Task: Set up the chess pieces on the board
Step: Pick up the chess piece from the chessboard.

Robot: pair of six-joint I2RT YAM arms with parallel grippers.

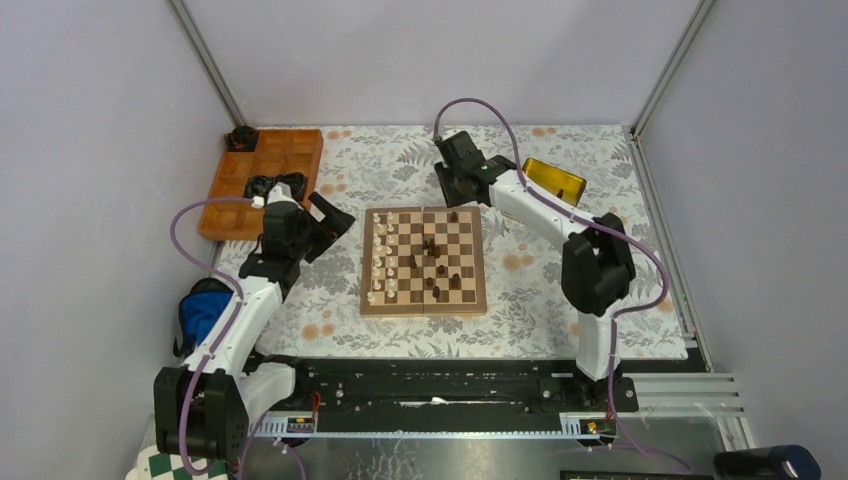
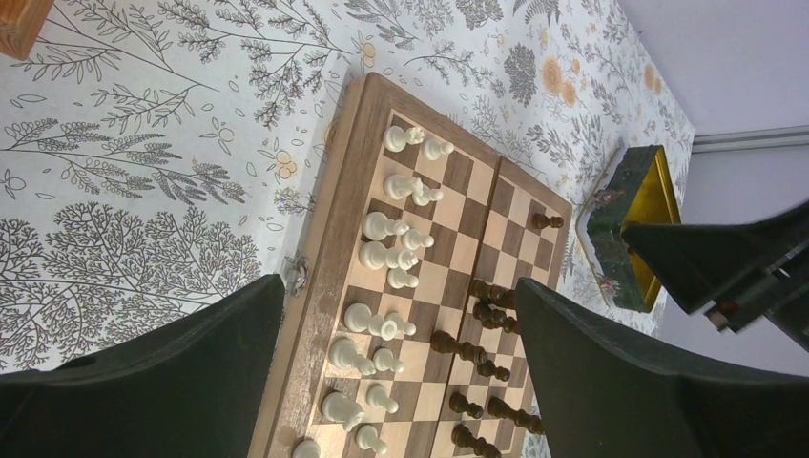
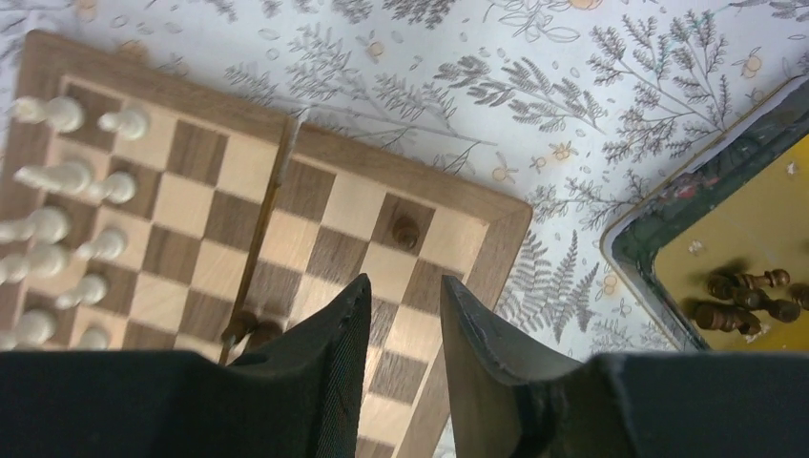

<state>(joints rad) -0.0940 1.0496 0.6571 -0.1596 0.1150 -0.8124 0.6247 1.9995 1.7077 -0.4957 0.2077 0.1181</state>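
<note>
Brown chessmen (image 3: 727, 315) in tray (image 3: 653, 221) unseen overhead, left end effector (image 2: 401, 382), right end effector (image 3: 405, 307) apart

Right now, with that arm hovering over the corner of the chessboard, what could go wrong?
The right gripper hangs open just beside the lone dark pawn; a low move could tip it. The dark pieces crowd the middle of the board, so picking one may knock its neighbours. More dark men lie jumbled in the tin, probably awkward to grasp cleanly.
</note>
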